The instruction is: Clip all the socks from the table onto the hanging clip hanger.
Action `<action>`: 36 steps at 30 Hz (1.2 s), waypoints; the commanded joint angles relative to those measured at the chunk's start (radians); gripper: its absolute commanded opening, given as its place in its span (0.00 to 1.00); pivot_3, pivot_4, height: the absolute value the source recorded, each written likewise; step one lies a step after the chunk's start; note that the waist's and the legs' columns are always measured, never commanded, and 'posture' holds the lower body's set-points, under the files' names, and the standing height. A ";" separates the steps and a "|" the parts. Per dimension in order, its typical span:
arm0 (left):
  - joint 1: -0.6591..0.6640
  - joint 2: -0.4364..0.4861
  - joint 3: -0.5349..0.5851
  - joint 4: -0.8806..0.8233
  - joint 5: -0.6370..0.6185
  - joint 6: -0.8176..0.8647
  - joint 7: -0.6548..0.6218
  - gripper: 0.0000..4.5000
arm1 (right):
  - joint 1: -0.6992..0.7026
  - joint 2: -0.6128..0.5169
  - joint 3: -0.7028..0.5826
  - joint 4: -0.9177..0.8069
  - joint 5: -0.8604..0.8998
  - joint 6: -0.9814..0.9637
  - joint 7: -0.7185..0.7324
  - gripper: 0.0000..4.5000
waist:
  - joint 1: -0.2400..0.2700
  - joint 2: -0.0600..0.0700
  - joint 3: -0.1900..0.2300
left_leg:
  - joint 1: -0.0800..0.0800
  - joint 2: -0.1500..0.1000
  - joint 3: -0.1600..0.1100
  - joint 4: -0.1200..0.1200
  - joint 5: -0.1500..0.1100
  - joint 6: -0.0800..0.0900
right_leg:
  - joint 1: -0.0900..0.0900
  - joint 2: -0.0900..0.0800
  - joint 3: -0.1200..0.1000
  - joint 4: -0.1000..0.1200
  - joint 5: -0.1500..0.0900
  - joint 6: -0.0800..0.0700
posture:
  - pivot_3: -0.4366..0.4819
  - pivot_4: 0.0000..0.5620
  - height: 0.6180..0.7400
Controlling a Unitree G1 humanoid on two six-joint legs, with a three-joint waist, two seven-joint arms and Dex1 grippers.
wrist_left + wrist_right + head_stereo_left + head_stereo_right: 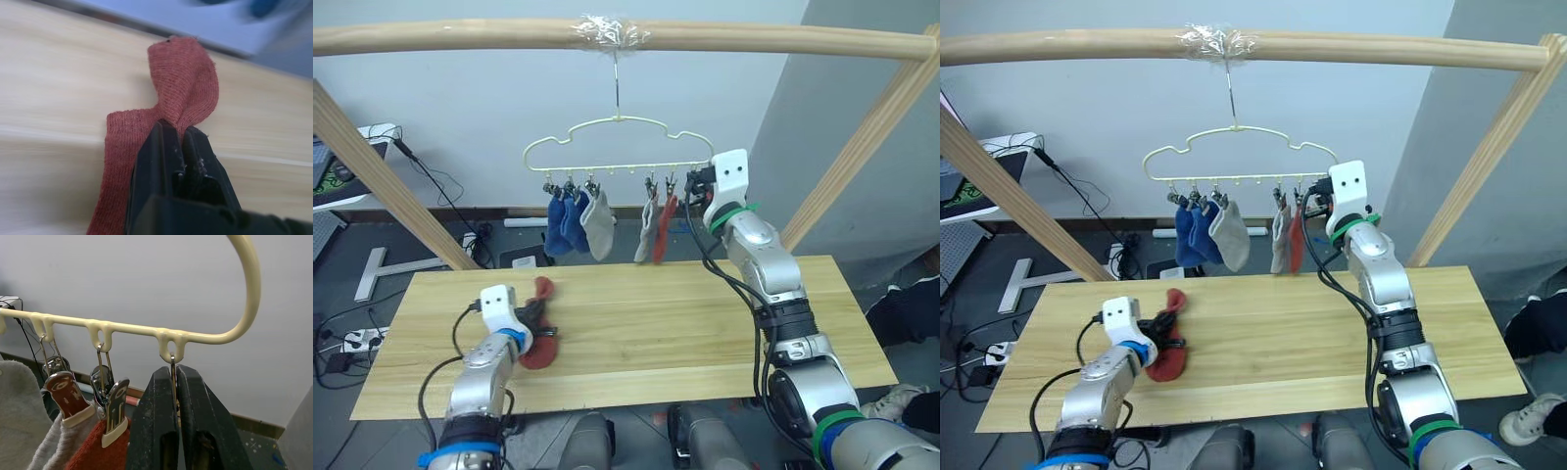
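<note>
Left wrist view gives me the last rust-red sock lying on the pale wooden bench, near my left end of it, and my left end effector is closed on a fold of its knit. The cloth bunches up into a hump past the black fingertips while the rest trails flat beside them, so I judge the pinch sits somewhere mid-length, not at the cuff. I take that as a pick-up grip, ready to carry the sock up to the rack.

From the head cameras, the clip hanger hangs by its metal hook from the round wooden pole, its wire pale yellow with a wavy top. Five socks already hang from its clips: two blue socks and a grey sock bunched together toward my left, then a second grey sock and a hanging rust-red sock further along.

Right wrist view shows my right end effector raised to the rightmost end of the bar, fingers shut on the wire loop of the last clip, which hangs bare from its eyelet. The neighbouring clip bites the red sock's edge just beside it. I read this hold as steadying that clip, possibly pressing it open, so the sock from the bench can be fed in. I cannot tell whether its jaws are parted.
</note>
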 commanded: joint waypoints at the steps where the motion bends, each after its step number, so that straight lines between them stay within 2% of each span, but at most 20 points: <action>1: -0.014 -0.037 -0.053 -0.192 -0.053 0.028 -0.045 0.00 | -0.036 0.013 -0.042 -0.070 0.054 0.067 -0.005 0.00 | 0.001 0.000 0.000 | 0.000 0.000 0.000 0.000 0.000 0.000 | 0.000 0.000 0.000 0.000 0.000 0.000 | 0.52 0.31 1.00; 5: -0.017 -0.037 -0.108 -0.276 -0.041 0.038 -0.070 0.00 | -0.052 0.035 -0.087 -0.095 0.116 0.167 -0.028 0.00 | -0.007 0.000 0.000 | 0.001 0.001 0.000 0.000 0.000 0.000 | 0.000 0.002 0.001 0.001 0.000 0.000 | 0.52 0.31 1.00; 11: -0.068 -0.076 -0.234 -0.368 -0.016 0.050 -0.088 0.00 | -0.099 0.058 -0.176 -0.125 0.255 0.417 -0.050 0.00 | -0.009 0.000 0.000 | 0.001 0.001 0.001 0.000 0.000 0.000 | 0.000 0.003 0.000 0.000 0.000 0.000 | 0.51 0.32 1.00; 22: -0.140 -0.144 -0.279 -0.330 0.015 0.077 -0.033 0.00 | -0.120 0.042 -0.188 -0.202 0.340 0.579 -0.053 0.00 | -0.009 0.000 0.000 | 0.000 0.001 0.001 0.000 0.000 0.000 | 0.000 0.003 0.000 0.000 0.000 0.000 | 0.50 0.32 1.00; 36: -0.207 -0.190 -0.266 -0.245 0.020 0.054 -0.035 0.00 | -0.117 0.015 -0.184 -0.284 0.425 0.719 -0.006 0.00 | -0.013 0.000 0.000 | 0.000 0.000 0.001 0.000 0.000 0.000 | -0.001 0.004 0.000 -0.001 0.000 0.001 | 0.49 0.33 1.00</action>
